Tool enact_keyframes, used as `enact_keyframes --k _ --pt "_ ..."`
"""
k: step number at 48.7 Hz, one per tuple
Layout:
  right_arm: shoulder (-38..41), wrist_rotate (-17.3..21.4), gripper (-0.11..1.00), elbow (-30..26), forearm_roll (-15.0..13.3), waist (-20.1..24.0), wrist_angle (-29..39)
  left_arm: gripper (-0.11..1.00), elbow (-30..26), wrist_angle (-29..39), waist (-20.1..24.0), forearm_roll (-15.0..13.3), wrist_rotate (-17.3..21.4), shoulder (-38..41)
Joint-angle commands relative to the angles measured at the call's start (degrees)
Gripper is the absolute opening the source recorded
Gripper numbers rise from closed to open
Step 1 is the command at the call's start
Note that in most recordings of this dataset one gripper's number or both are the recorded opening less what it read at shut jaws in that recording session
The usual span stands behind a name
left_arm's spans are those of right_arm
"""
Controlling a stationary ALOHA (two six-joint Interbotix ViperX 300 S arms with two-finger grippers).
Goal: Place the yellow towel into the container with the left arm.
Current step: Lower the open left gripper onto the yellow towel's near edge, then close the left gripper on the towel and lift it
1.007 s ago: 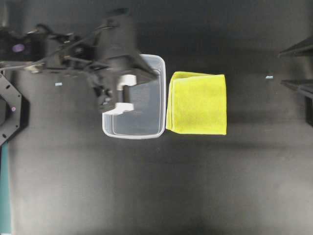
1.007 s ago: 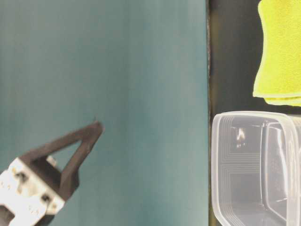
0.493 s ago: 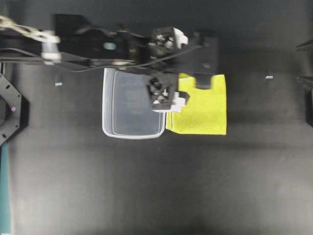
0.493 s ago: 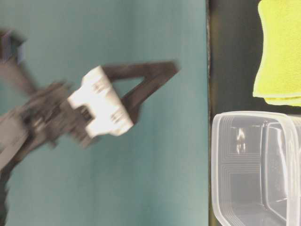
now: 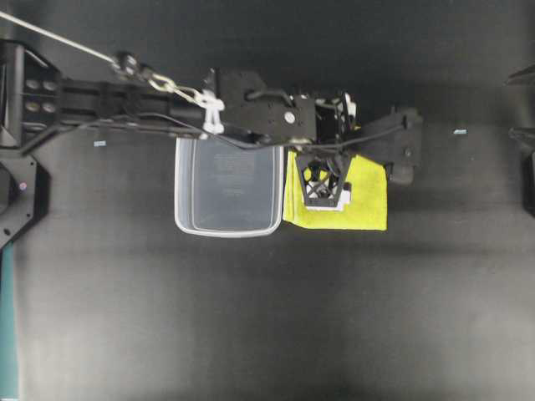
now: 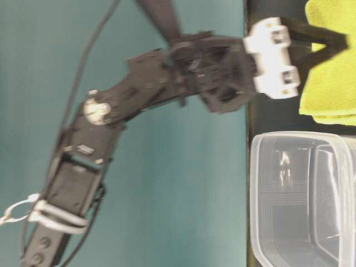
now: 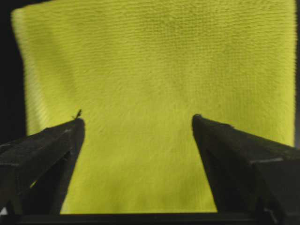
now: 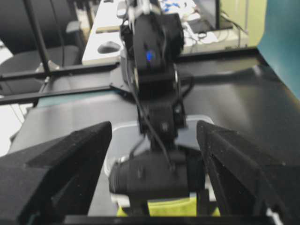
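Your left tool [image 7: 136, 126] stands wide, its two black fingers [image 7: 44, 150] spread apart with nothing between them, and the yellow towel [image 7: 154, 84] fills the wrist view just beyond the tips. From overhead, the left tool [image 5: 324, 185] hangs over the towel's [image 5: 368, 205] left half, pointing down at it; you cannot tell from these views whether the tips touch the cloth. The towel lies flat and folded on the dark tabletop [image 5: 251, 317], just beside the right wall of the container [image 5: 227, 225], edge almost against rim. The container is clear and sits upright with nothing in it. The left arm [image 5: 125, 104] stretches across from the left side, passing over the container's upper rim. In the table-level view the same arm [image 6: 167, 83] reaches to the towel [image 6: 328, 94] above the container [image 6: 300, 200].

Your right tool [image 8: 153, 140] is also spread wide and holds nothing; through it you look at the left arm [image 8: 152, 51] from the front, well apart from it.
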Motion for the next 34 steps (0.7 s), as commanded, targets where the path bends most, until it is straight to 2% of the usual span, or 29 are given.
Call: enact_keyframes --k 1,13,18,21,30,34 --pt "0.09 0.09 0.71 -1.23 0.18 -0.09 -0.26 0.91 -0.53 -1.41 -0.97 0.18 0.0 0.97" --pt "0.0 0.18 0.71 -1.32 0.18 -0.09 -0.26 0.9 0.79 -1.85 -1.76 0.18 -0.26 2.81" --pt "0.0 0.09 0.71 -1.32 0.18 -0.18 -0.18 0.85 0.79 -1.85 -1.85 0.18 -0.18 2.55" --pt "0.0 0.18 0.71 -1.32 0.18 -0.09 -0.09 0.75 0.7 -1.67 -1.85 0.18 -0.18 2.46" --pt "0.0 0.09 0.71 -1.23 0.18 -0.09 0.0 0.24 -0.7 -1.23 -1.67 0.18 0.0 0.79" --pt "0.0 0.09 0.71 -1.14 0.18 -0.09 0.0 0.07 -2.29 0.26 -1.49 0.18 0.0 -0.97"
